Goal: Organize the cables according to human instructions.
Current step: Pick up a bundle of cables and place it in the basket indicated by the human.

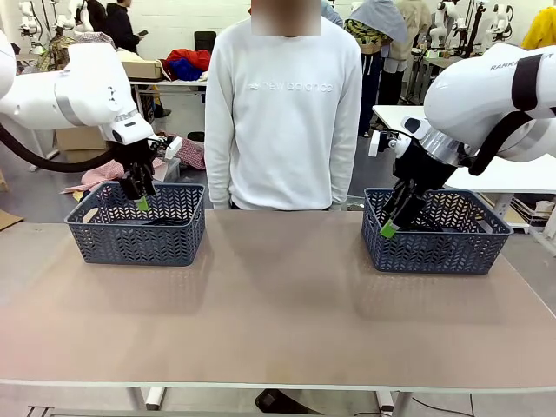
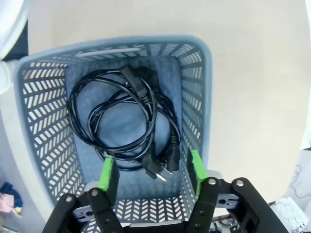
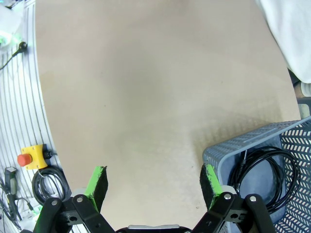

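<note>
**Cables binned; both grippers empty**

Bare tabletop (image 1: 278, 304) fills the foreground. Your left gripper (image 2: 151, 170), jaws spread, hangs over coiled cables (image 2: 124, 124) in the left basket (image 1: 136, 233). Right gripper (image 1: 395, 217), open, holds nothing beside the right basket (image 1: 434, 243). Sorting looks finished; await the person's (image 1: 282, 113) instruction.

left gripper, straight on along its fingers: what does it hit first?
Most likely the cables coiled on the floor of the left basket. The left gripper points down into it, jaws open, nothing between the pads; the plugs lie nearest its line. Depth is unclear.
</note>
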`<state>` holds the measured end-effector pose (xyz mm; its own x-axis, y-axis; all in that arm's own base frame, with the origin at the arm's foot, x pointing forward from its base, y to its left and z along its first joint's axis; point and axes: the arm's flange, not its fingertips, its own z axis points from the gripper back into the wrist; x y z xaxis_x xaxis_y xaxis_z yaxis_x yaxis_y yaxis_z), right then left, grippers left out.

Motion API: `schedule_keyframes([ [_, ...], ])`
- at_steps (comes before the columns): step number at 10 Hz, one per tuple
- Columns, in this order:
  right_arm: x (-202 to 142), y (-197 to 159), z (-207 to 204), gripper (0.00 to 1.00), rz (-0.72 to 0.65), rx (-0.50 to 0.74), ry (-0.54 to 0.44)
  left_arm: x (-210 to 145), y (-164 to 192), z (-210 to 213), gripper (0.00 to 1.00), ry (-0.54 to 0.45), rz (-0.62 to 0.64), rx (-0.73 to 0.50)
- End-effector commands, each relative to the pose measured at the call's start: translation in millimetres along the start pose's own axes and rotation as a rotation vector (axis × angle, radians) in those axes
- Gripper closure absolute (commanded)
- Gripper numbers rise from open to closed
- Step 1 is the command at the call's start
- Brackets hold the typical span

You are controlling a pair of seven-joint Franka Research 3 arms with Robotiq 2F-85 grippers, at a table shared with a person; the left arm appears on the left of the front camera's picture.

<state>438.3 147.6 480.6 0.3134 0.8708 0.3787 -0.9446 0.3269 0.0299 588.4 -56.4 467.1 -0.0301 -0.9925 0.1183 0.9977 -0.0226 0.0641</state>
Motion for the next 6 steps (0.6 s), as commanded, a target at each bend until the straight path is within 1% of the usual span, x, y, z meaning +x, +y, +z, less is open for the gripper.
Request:
schedule_keyframes([
  [1, 1, 0, 2, 0.00, -0.001, -0.006, -0.002, 6, 8, 11, 0.00, -0.009, 0.014, -0.035],
  [3, 1, 0, 2, 0.00, -0.001, -0.006, -0.002, 11, 10, 17, 0.00, 0.006, 0.014, -0.040],
  [5, 1, 0, 2, 0.00, -0.001, -0.006, -0.002, 12, 10, 22, 0.00, -0.039, 0.033, -0.027],
  [6, 1, 0, 2, 0.00, -0.001, -0.006, -0.002, 10, 8, 23, 0.00, -0.076, 0.101, -0.031],
])
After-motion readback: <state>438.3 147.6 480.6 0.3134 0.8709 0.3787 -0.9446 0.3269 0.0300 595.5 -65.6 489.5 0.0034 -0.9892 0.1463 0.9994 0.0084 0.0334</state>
